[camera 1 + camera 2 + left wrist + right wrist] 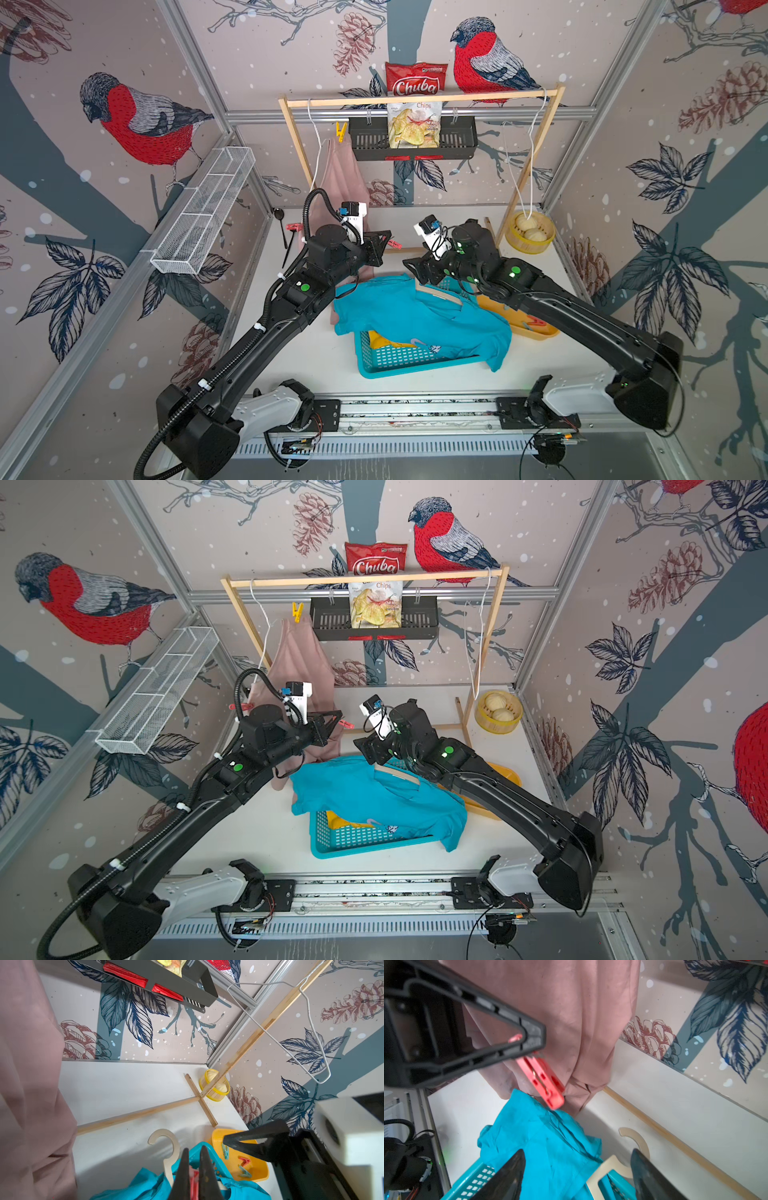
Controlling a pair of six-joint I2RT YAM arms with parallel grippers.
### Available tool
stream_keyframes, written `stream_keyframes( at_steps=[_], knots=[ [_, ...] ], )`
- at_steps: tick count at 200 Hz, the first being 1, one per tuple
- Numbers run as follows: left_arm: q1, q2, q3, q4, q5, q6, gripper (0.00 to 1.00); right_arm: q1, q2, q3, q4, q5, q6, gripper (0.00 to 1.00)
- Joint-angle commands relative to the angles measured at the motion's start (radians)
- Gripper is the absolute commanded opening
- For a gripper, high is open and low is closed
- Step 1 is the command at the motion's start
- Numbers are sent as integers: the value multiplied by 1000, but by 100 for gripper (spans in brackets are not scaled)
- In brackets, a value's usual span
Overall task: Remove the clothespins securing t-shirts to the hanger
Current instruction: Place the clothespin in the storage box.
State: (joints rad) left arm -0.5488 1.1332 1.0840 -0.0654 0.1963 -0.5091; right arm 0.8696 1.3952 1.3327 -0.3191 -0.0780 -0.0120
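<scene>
Red plastic clothespin (542, 1081): judged light, stiff, slick | left gripper (192, 1167): clamped on one end | right gripper (577, 1169): wide, empty | hold: flat handle sides, squarely

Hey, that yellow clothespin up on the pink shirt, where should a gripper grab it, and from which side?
Probably the two splayed legs atop the yellow clothespin, pinched together from the front: its jaws point down onto the pink shirt, so squeezing the free upper ends should open them.

chips bag (413, 124) in black basket (457, 143); bun steamer (530, 250) in corner; wire basket (199, 220) on wall
</scene>
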Motion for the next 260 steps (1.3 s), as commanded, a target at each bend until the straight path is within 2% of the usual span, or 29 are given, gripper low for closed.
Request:
stream_keyframes(
  at_steps=[1, 55, 71, 88, 127, 159, 172, 205, 214, 232, 260],
  knots=[
    [1, -1, 15, 26, 80, -31, 0, 2, 64, 73, -11, -68, -53, 72],
    [0, -1, 20, -9, 132, -21, 0, 1, 146, 147, -38, -63, -90, 30],
    [1, 4, 22, -21, 134, -13, 0, -1, 146, 153, -38, -62, -90, 21],
    [0, 11, 22, -32, 130, -10, 0, 1, 143, 151, -35, -79, -91, 18],
    [0, 43, 34, -42, 173, -8, 4, 3, 137, 127, -23, -127, -86, 1],
    [2, 47, 37, -35, 181, -11, 5, 2, 133, 117, -26, -128, -85, 0],
    [3, 43, 36, -30, 180, -9, 12, -1, 127, 113, -25, -123, -83, 0],
    [10, 32, 32, -14, 178, 3, 56, -27, 111, 95, -29, -123, -58, 0],
    [15, 31, 36, -17, 175, 13, 65, -36, 104, 86, -31, -122, -47, 0],
    [20, 29, 53, -27, 159, 39, 74, -61, 83, 60, -42, -110, -22, 0],
    [28, 25, 66, -39, 94, 88, 77, -125, 18, -27, -60, -79, 33, 0]
  ],
)
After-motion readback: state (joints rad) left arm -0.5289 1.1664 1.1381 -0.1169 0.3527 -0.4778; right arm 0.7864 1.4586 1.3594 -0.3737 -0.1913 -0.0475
